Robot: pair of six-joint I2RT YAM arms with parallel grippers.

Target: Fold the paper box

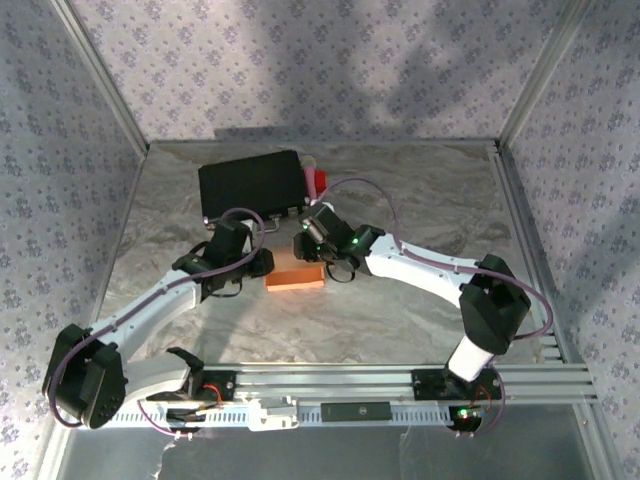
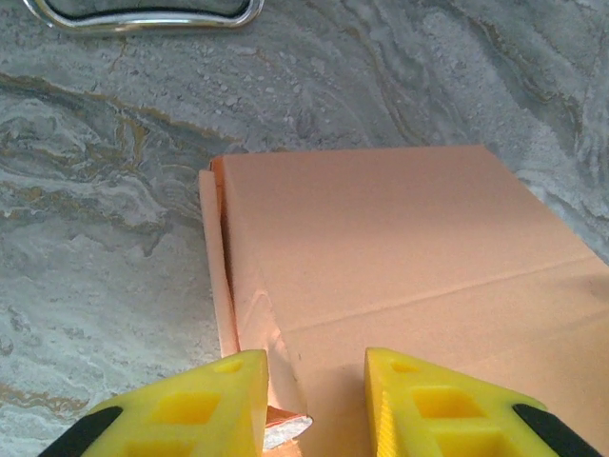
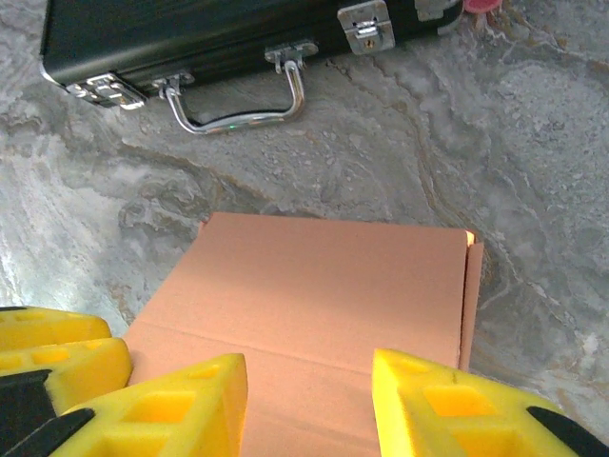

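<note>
Box [image 1: 295, 280] lies near the middle of the surface [image 1: 420, 300], a little toward the left edge, long side running left to right. It is light orange card, folded closed on top.

Left end effector [image 1: 262, 266] is at the box's left end. In the left wrist view its yellow fingers [image 2: 214, 405] are spread, and the box top [image 2: 400, 257] runs between them and beyond the right one. A crease crosses the top panel. Along the box's left side a narrow flap [image 2: 217, 267] stands slightly off the body with a thin gap. I cannot tell whether the fingers touch the card.

Right end effector [image 1: 330, 266] is at the box's right end. In the right wrist view its fingers [image 3: 181, 409] are also spread, with the box top [image 3: 324, 286] lying between them. A narrow side flap [image 3: 473, 295] shows on the box's right side. Contact again cannot be told. The left end effector's yellow fingers [image 3: 57, 352] show at that picture's left side, beside the box.

Black case [image 1: 252, 183] lies toward the far edge, left of centre, apart from the box. Its metal handle [image 3: 238, 105] and latches [image 3: 366, 27] face the box. A red object [image 1: 318, 180] sits at the case's right end; what it is cannot be made out.
</note>
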